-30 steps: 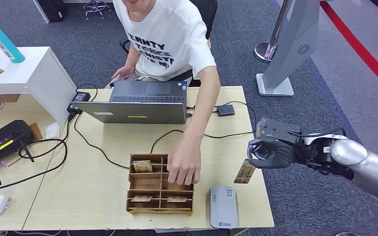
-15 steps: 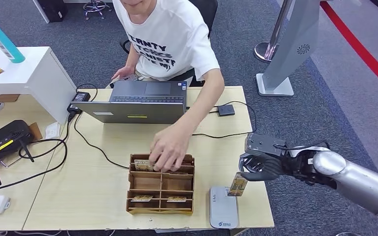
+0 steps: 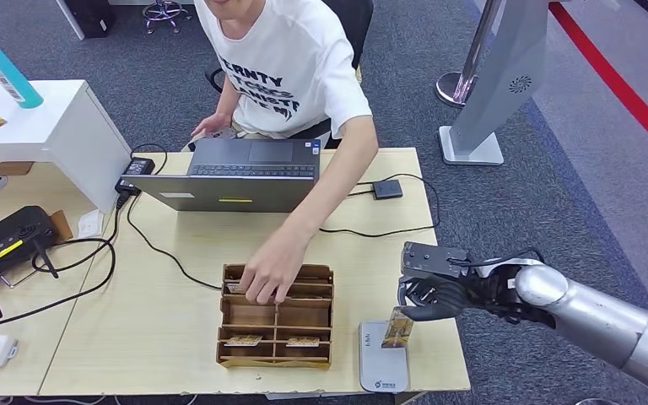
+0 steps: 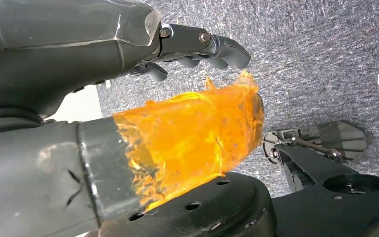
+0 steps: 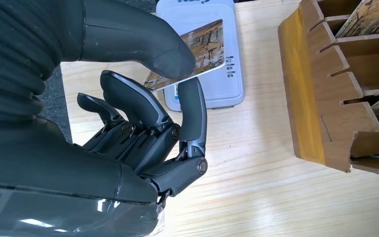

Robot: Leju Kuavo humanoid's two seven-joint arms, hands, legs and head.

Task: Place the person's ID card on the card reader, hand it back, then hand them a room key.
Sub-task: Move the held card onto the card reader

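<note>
- Head view: the right hand (image 3: 429, 297) pinches the ID card (image 3: 398, 328) between thumb and a finger, holding it on edge, tilted, just over the card reader (image 3: 383, 355) at the table's (image 3: 160, 329) near right corner.
- The reader lies directly under the card, its long axis running near to far (whether the card's lower edge touches it, I cannot tell).
- The card must go down onto the reader for the next move, I judge.
- Left hand (image 4: 192, 54): hangs by the floor, fingers extended, holding nothing visible.
- A person's hand (image 3: 263, 277) reaches into the wooden card tray (image 3: 234, 354), left of the reader.
</note>
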